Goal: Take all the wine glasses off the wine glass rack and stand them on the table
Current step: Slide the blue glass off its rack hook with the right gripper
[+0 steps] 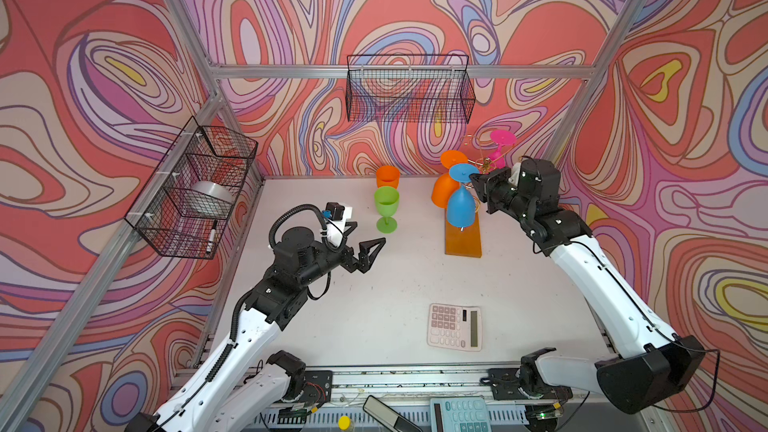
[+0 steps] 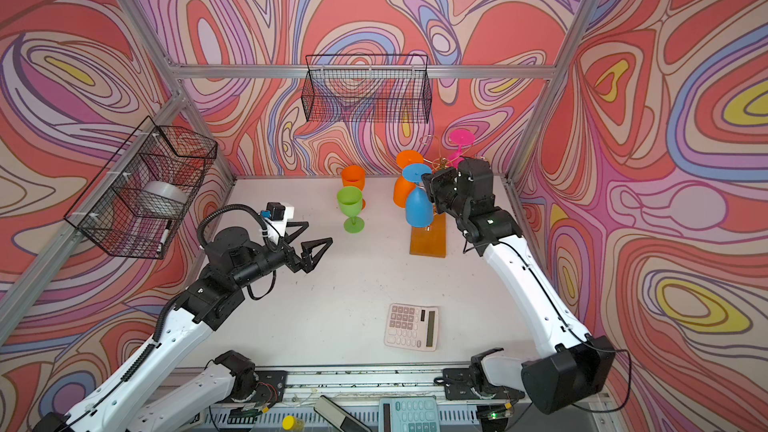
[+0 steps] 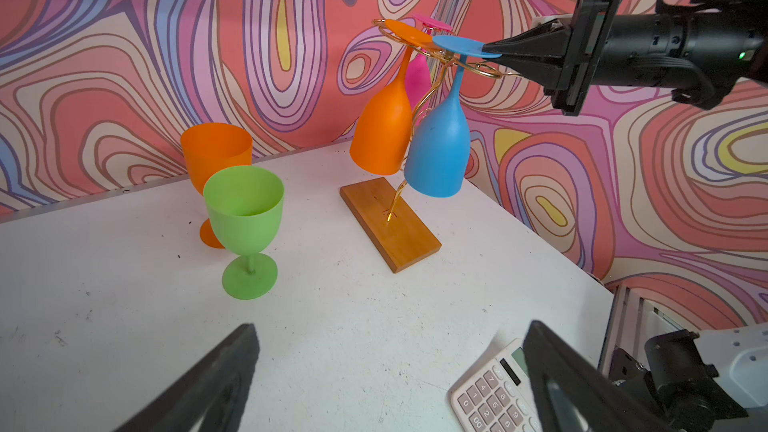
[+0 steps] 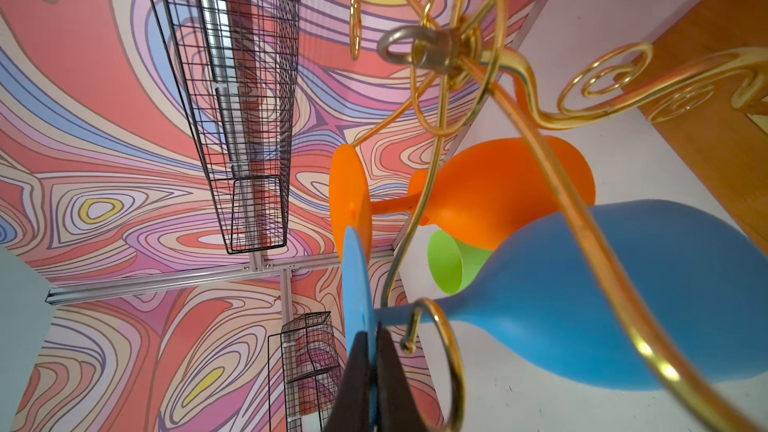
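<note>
Your right gripper point(image 3: 490, 51) has its jaws clenched on the foot rim of the blue wine glass point(image 3: 438, 151), which hangs bowl-down on the wine glass rack point(image 3: 399, 238); the left gripper point(image 1: 370, 232) is released over the counter point(image 1: 374, 305). The glass looks like light, stiff, smooth plastic, so this thin hold may slip. In both top views the rack's wire arms are hard to make out.

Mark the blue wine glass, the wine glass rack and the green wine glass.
blue wine glass point(image 3: 439, 151): left wrist view, on the hanging bowl.
wine glass rack point(image 3: 409, 238): left wrist view, on the bare wooden base.
green wine glass point(image 1: 386, 207): a top view, on the bowl's outer wall.
</note>
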You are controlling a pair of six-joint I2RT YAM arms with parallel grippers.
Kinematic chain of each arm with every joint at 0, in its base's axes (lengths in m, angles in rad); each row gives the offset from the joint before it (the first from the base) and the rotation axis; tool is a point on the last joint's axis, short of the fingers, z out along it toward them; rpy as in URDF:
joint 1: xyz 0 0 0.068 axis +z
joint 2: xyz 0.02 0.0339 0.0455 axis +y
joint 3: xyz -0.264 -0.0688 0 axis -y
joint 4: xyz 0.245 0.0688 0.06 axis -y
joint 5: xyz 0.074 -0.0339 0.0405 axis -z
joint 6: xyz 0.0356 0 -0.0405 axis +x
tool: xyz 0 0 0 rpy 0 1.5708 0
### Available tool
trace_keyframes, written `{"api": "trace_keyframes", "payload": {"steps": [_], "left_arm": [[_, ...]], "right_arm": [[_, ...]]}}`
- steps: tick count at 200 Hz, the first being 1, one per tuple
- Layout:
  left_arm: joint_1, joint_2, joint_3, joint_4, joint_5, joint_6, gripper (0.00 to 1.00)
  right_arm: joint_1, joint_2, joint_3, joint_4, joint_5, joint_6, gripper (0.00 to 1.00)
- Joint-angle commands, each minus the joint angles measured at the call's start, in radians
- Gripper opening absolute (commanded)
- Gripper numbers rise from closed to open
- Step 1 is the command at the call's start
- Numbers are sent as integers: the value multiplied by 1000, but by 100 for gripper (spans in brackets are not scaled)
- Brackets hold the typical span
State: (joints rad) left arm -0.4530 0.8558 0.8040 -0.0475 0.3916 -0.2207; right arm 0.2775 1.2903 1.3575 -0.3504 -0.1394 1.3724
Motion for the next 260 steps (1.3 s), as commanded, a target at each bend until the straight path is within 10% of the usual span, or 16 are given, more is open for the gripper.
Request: {"api": "trace_keyframes", "payload": {"steps": [1, 260], "left_arm": [[-6, -14, -8, 21, -10, 7, 99], [-6, -5, -4, 21, 2, -2, 99]], "right_arm": [[9, -4, 28, 38, 53, -18, 0], [9, -204, -135, -43, 142, -82, 0]]}}
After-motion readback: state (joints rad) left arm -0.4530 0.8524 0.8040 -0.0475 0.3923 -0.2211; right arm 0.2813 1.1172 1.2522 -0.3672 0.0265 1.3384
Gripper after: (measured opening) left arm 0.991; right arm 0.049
